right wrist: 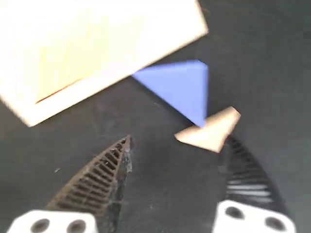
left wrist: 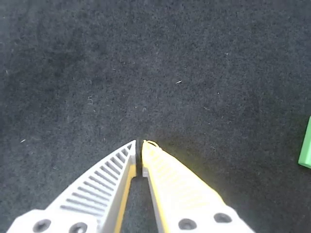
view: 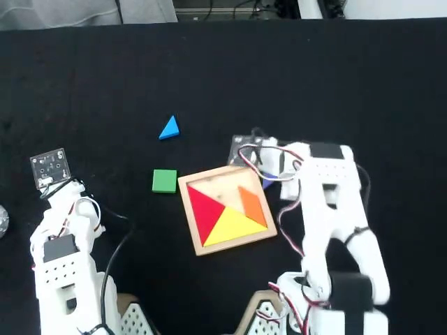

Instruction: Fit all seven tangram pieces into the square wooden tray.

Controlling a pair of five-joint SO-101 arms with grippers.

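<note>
Left arm point(view: 61, 244) and right arm point(view: 335, 223) stand at the near edge of the desk point(view: 314, 77) in the high view. I see the tray point(view: 191, 223) lying tilted between them. It holds a red triangle point(view: 204, 208), a yellow triangle point(view: 234, 225) and an orange piece point(view: 253, 202). A green square point(view: 164, 181) lies just beside the tray corner nearest the desk's left edge. A blue triangle point(view: 170, 129) lies apart, toward the far edge.

Left wrist view: left end effector point(left wrist: 138, 144) is closed, tips touching, holding nothing.

Right wrist view: right end effector point(right wrist: 177, 143) is spread wide and holds nothing. A violet triangle point(right wrist: 177, 85) lies just beside the tray's edge. A pale tan piece point(right wrist: 209, 130) sits against one fingertip.
</note>
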